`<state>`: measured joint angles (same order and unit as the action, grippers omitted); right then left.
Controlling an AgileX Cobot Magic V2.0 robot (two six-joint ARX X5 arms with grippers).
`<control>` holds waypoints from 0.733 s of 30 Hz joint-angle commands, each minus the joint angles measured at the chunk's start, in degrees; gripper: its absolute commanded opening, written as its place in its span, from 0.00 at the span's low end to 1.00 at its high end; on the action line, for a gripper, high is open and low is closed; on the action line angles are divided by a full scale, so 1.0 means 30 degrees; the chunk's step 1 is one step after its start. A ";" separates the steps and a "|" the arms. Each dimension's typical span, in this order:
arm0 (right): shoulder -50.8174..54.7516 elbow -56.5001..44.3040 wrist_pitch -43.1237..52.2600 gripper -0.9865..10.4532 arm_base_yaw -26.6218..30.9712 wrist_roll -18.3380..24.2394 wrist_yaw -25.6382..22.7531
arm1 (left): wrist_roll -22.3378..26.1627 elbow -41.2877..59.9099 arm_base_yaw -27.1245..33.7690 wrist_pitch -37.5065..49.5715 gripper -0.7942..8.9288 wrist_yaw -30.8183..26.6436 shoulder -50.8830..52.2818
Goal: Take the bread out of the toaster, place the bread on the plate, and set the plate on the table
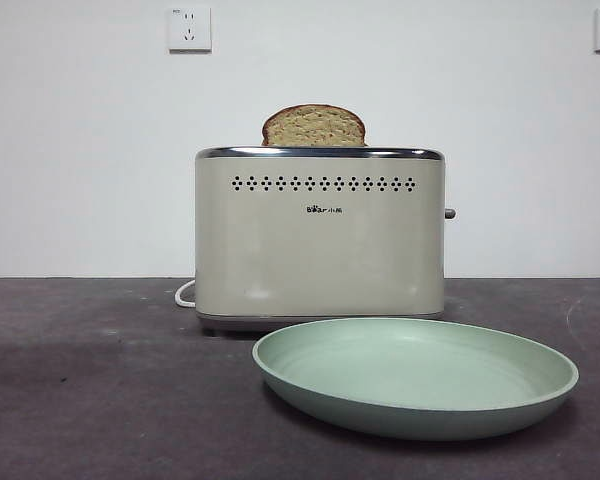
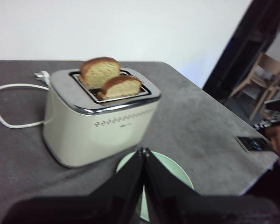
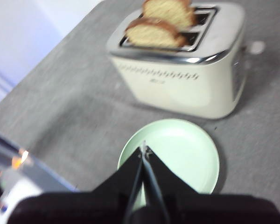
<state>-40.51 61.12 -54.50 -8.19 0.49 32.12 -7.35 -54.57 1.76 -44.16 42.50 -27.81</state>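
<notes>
Plainly, we judge the bread [image 1: 314, 126], standing up out of the toaster [image 1: 320, 240] slot, light and crumbly, best pinched at its domed crust; both grippers' jaws hang pressed together, holding nothing, above the plate [image 1: 416, 377].

- From my right wrist camera the right gripper [image 3: 143, 151] has its two black jaws pressed together to a point, with nothing between them.
- That point sits over the left part of the plate [image 3: 186, 154], a pale mint-green round lying flat on the table [image 3: 70, 98].
- The plate is bare and lies just in front of the toaster [image 3: 186, 84], apart from it.
- The cream toaster has a chrome top and a row of dot holes on its face.
- Two slices stand in its slots; the bread [image 3: 154, 33] fills the slot nearer the plate, the second slice [image 3: 170, 11] the one behind.
- The picture is somewhat blurred.
</notes>
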 commanded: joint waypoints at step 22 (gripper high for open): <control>-0.0299 0.0758 -0.1574 0.66 -0.0685 0.1610 0.0197 | 0.1494 -0.0860 -0.0240 -0.0583 0.67 0.0379 -0.0430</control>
<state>-41.43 63.22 -59.40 -10.13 5.37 32.82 -4.36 -57.08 1.17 -46.65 43.27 -29.06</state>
